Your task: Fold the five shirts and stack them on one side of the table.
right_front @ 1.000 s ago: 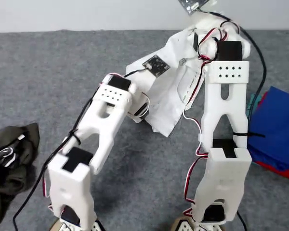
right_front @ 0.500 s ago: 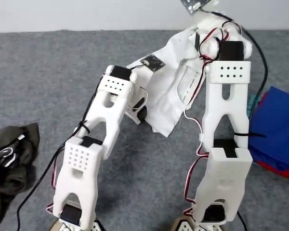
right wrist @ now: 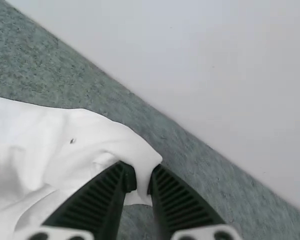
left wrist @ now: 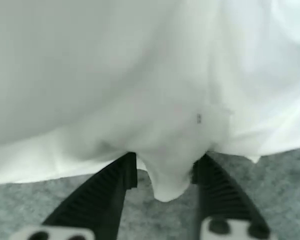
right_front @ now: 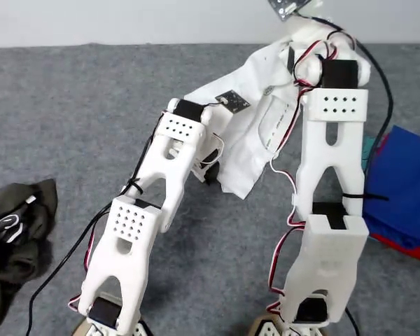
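Two arms share one white shirt [right_front: 248, 143] over the desk [right_front: 70, 105]. Nearest, the left claw [left wrist: 165, 167] gapes around a hanging fold, not yet pinching. Farther back, the right claw [right wrist: 141, 175] is clenched on a corner, holding it raised, likely to spread the cloth.

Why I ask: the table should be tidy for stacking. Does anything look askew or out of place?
The dark shirt lies crumpled in a heap on the table, unfolded. The right gripper pinches the creased white shirt, one corner between the open fingers of the left gripper. Nothing looks damaged.
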Motion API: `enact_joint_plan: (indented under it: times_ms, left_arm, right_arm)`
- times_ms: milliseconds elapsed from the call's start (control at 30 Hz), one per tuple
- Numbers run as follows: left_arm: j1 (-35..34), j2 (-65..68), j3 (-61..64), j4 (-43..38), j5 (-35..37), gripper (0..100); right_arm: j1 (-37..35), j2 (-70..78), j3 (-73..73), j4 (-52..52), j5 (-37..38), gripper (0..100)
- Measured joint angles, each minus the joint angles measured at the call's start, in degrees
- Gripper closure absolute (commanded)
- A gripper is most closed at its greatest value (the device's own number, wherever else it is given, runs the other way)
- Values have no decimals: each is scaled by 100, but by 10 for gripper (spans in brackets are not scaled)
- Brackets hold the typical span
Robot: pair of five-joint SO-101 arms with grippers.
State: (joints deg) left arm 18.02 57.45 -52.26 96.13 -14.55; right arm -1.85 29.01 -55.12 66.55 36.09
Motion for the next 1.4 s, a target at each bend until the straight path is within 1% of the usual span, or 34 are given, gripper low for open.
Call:
enact_joint_plan:
  times_ms: [133,200,267,400,567,700,900,1000,1200,1267,1400]
  left_arm:
    - [0,0,-26,9,-18,987]
    - [0,0,-70,18,-176,986]
    - [0,0,-246,237,-273,986]
    - [-105,0,-765,273,-290,986]
    - [-615,-580,-1116,299,-290,986]
    - [-1125,-1451,-1459,316,-290,986]
    - [-1820,-2444,-2356,343,-325,986]
    - [-2084,-2787,-2822,114,-352,986]
    - [-2479,-3156,-3481,-888,-396,986]
    - [-2514,-3288,-3604,-1064,-615,986]
    - [-2497,-3613,-3701,-1099,-1178,986]
  right_arm:
    - [97,0,0,0,0,989]
    - [132,0,0,0,0,989]
    - [141,0,0,0,0,989]
    - [141,0,0,0,0,989]
    - [141,-176,9,0,0,989]
    - [141,-712,9,88,0,989]
    - [141,-1653,9,281,0,989]
    - [141,-2180,9,281,35,988]
    - [141,-3015,0,97,422,988]
    - [141,-3235,0,-62,440,988]
    - [141,-3684,0,-193,659,988]
